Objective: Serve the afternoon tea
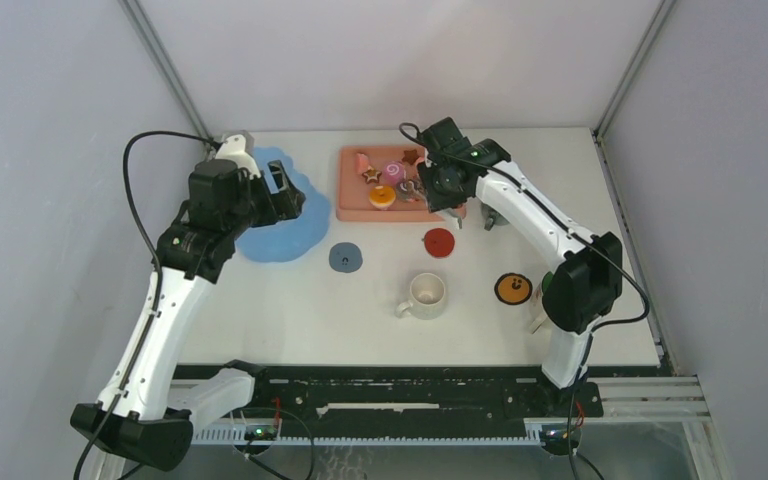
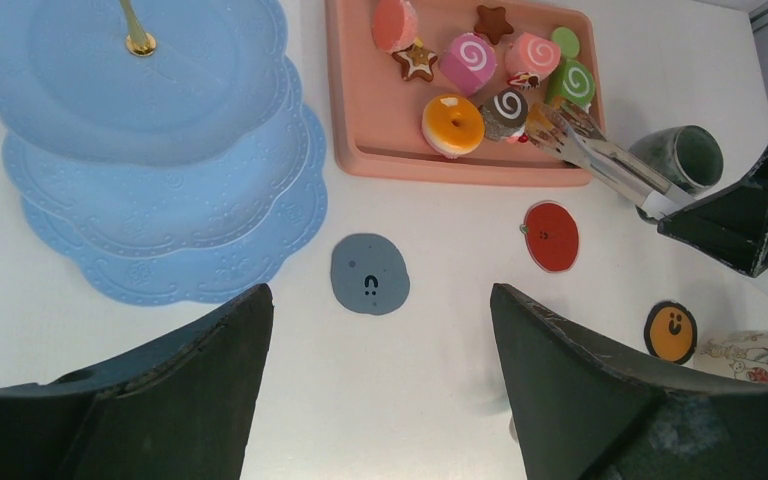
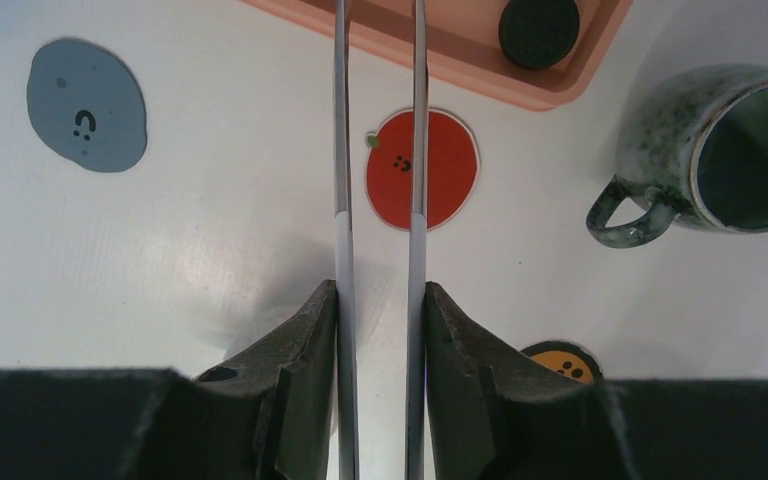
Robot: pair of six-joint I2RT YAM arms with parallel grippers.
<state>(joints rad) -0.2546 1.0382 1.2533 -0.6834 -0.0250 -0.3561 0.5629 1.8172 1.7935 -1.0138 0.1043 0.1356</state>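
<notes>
My right gripper (image 3: 380,330) is clamped on the one pair of tongs (image 3: 415,150), whose tips reach among the pastries (image 2: 452,125) on the pink tray (image 2: 360,130). My left gripper (image 2: 380,400) gapes wide and empty beside the three-tier blue tower (image 2: 160,200). I count three round coasters (image 2: 369,273) and three mugs, a cream mug (image 1: 426,293), a green mug (image 3: 740,150) and a floral mug.

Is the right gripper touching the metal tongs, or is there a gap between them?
Touching. The right wrist view shows it: the fingers of the right gripper press on the outer sides of both blades of the tongs, with no gap.
</notes>
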